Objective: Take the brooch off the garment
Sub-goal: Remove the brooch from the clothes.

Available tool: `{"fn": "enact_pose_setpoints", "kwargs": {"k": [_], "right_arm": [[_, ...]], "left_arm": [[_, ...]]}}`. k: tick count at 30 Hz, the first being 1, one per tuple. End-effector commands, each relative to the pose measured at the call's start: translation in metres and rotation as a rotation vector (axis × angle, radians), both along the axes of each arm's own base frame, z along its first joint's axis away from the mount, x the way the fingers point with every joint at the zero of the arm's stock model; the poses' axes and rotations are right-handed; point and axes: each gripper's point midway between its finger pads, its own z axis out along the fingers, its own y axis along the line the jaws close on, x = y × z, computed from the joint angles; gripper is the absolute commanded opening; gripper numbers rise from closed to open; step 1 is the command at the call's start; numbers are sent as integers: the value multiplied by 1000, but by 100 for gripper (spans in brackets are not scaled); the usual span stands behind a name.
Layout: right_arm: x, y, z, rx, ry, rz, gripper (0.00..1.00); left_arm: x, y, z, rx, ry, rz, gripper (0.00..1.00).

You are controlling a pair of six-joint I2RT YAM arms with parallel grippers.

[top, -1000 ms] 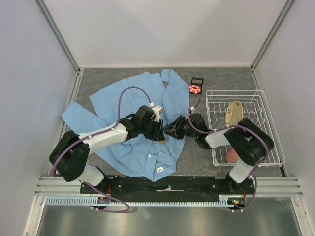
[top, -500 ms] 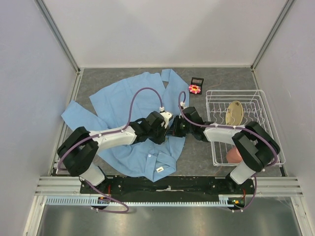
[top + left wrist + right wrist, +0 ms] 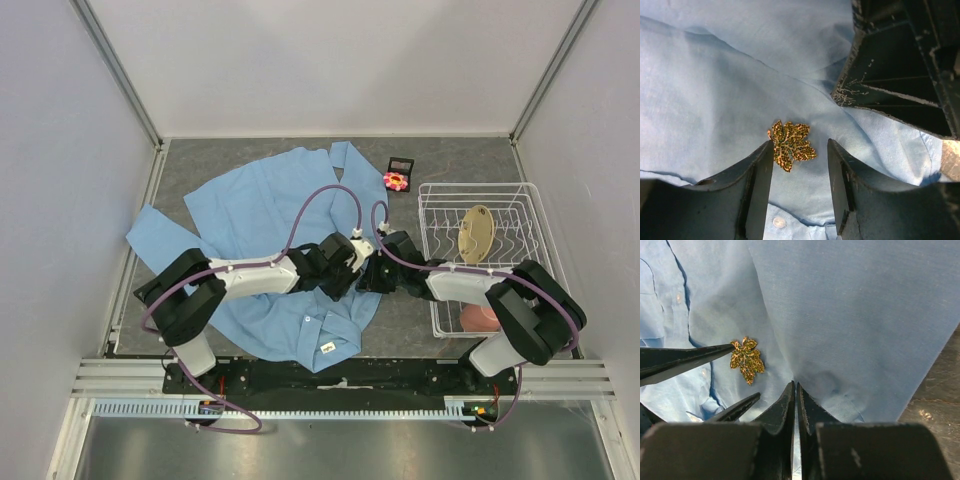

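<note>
Gold leaf emblem, white wire rack

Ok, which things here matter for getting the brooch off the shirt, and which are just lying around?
Job: light blue shirt; gold leaf pin on it, between the fingers of the open left gripper; right gripper; pink flower brooch, lying off the shirt.
Lying about: wire rack, the tan piece in it, small dark box.
</note>
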Motion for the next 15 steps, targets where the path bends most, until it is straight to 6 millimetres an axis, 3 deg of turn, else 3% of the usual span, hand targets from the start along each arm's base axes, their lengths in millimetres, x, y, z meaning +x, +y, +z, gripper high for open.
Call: {"fn": "enact_pose_setpoints", "kwargs": {"k": [1, 8, 11, 15], "right_arm": [[-1, -9, -4, 15, 10, -12, 10], [-2, -12, 1, 35, -1, -10, 10], [-3, -13, 4, 40, -8, -9, 10], [-1, -11, 9, 41, -43, 23, 10]], "left_arm": [[12, -6, 3, 72, -92, -87, 55], [13, 9, -28, 187, -52, -46, 55], [15, 10, -29, 190, -55, -26, 48], [7, 2, -16, 146, -24, -56, 25]]}}
